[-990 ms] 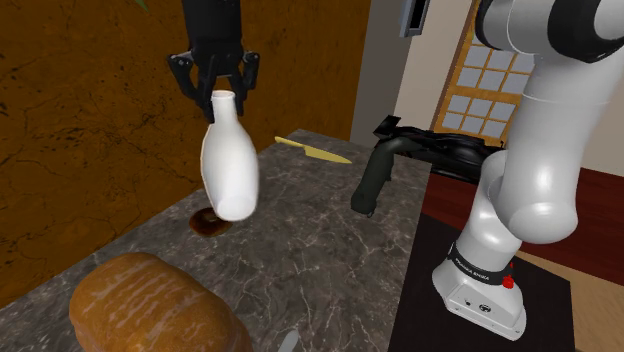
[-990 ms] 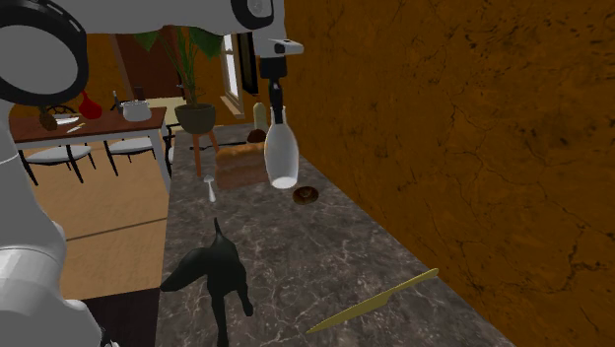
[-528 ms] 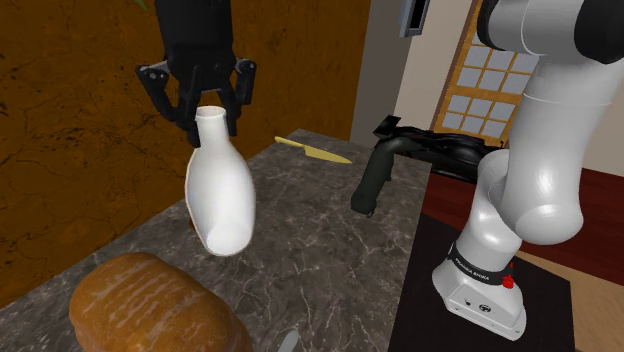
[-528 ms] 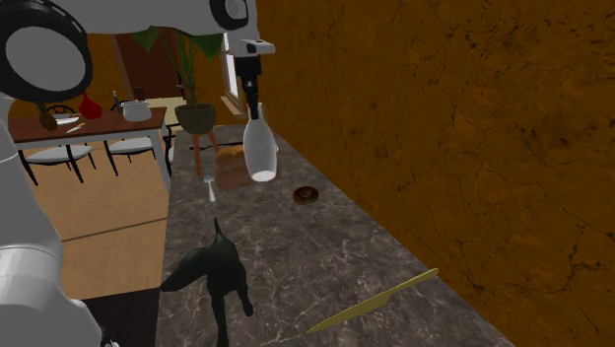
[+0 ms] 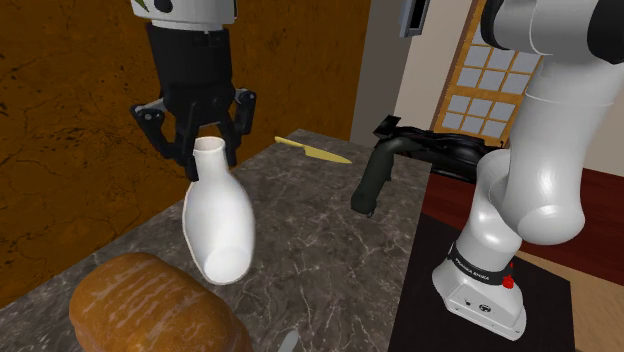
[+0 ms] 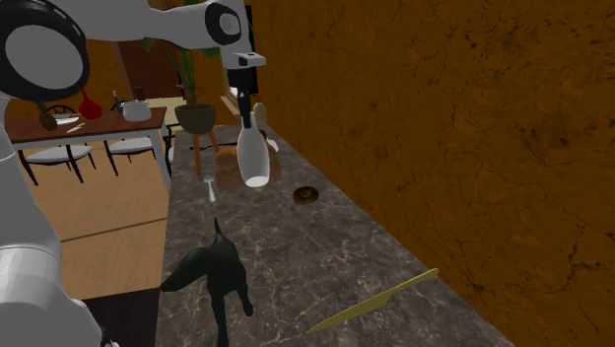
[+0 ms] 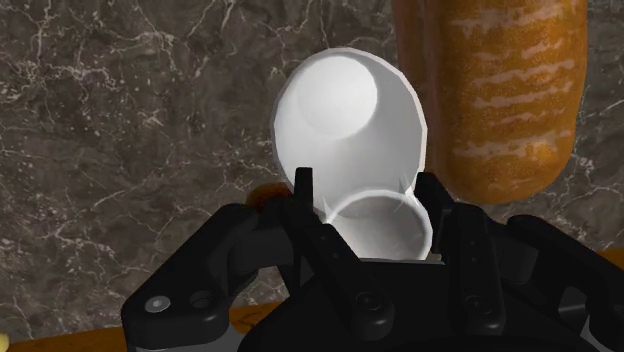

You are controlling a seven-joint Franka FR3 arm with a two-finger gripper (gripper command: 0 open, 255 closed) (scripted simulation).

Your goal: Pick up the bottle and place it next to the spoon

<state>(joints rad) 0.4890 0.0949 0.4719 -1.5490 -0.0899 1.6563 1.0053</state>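
Arm stretched over the table, tool pointing down.
My tool is clamped on the neck of one white bottle, which hangs tilted above the table beside one bread loaf; one spoon lies nearby.

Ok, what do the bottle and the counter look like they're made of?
The bottle is drawn plain white and smooth with a soft sheen, so it could be glazed ceramic or plastic; I can't tell which. The counter looks like polished dark grey marble, going by its pale veining.
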